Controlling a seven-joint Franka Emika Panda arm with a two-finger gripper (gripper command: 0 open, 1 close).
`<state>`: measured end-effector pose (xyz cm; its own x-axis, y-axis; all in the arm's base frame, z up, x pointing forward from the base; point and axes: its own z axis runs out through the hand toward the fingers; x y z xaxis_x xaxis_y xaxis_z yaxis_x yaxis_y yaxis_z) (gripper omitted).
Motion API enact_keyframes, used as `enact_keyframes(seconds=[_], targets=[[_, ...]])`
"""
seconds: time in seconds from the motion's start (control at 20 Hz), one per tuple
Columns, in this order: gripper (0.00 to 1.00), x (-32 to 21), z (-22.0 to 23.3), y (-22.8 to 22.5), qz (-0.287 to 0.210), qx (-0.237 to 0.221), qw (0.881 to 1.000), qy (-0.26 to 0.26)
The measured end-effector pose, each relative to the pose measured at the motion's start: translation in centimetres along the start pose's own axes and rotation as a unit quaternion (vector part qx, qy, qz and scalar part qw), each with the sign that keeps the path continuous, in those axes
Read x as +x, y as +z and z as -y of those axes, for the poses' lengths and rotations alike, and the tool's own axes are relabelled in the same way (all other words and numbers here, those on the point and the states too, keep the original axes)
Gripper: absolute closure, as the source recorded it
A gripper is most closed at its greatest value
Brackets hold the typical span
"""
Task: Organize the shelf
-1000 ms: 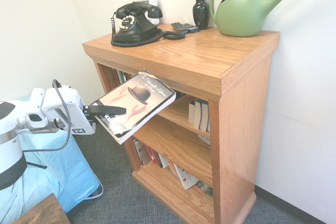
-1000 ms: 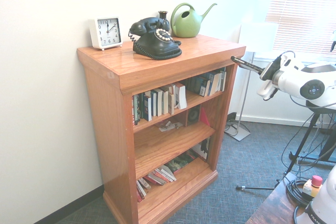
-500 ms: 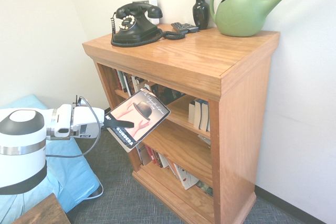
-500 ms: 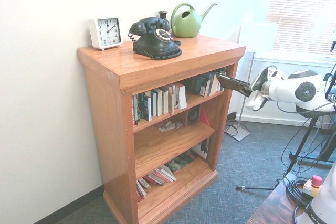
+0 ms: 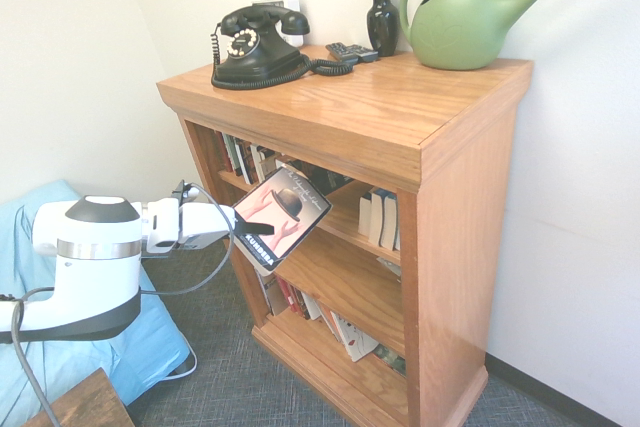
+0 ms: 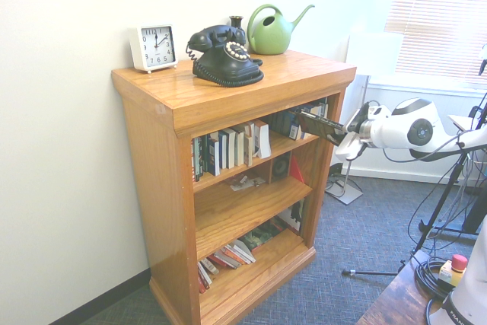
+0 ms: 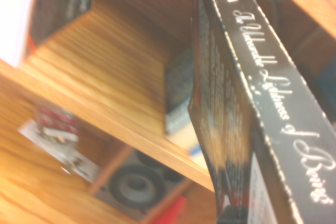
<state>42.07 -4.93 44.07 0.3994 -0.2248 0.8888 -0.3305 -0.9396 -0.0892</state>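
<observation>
Right, you've got the gripper (image 5: pixel 262 229) clamped tight on a paperback book (image 5: pixel 283 219), fingers closed on its cover. The book's front shows a bowler hat over pinkish shapes w/ a dark band of print along one edge (wrist view gives the spine title in script, partly legible). It hangs tilted, cover facing up and toward the first ext. camera, just in front of the shelf's upper opening and not yet inside it.

The shelf (image 5: pixel 400 122), a honey oak bookcase w/ a thick overhanging top, stands against the white wall; in the first ext. view it fills the centre and right, arm coming in from the left. In the second ext. view it's centre-left, and the gripper (image 6: pixel 329 130) w/ the book (image 6: pixel 319 126) is at its right front corner, level w/ the top row.

On top: a black rotary phone (image 5: pixel 258 45) near the left front, a dark vase (image 5: pixel 382 19) at the back, a green watering can (image 5: pixel 470 19) at the far right, and a white clock (image 6: pixel 154 46) by the wall.

Inside, the top board holds a row of upright books (image 6: pixel 228 148), the middle board is mostly bare w/ a bit of paper, and the bottom one has books lying slumped (image 6: pixel 232 253). The wrist view also shows a small speaker (image 7: pixel 134 187) under a board.
</observation>
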Motion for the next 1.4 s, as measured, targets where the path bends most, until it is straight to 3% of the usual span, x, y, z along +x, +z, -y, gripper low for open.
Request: enact_keyframes(seconds=[0.75,1.4], targets=[[1.0,-0.7,4.9,5.9,0.038,0.073,0.993,0.087],[1.0,-3.4,7.1,8.4,0.056,0.083,0.991,0.088]])
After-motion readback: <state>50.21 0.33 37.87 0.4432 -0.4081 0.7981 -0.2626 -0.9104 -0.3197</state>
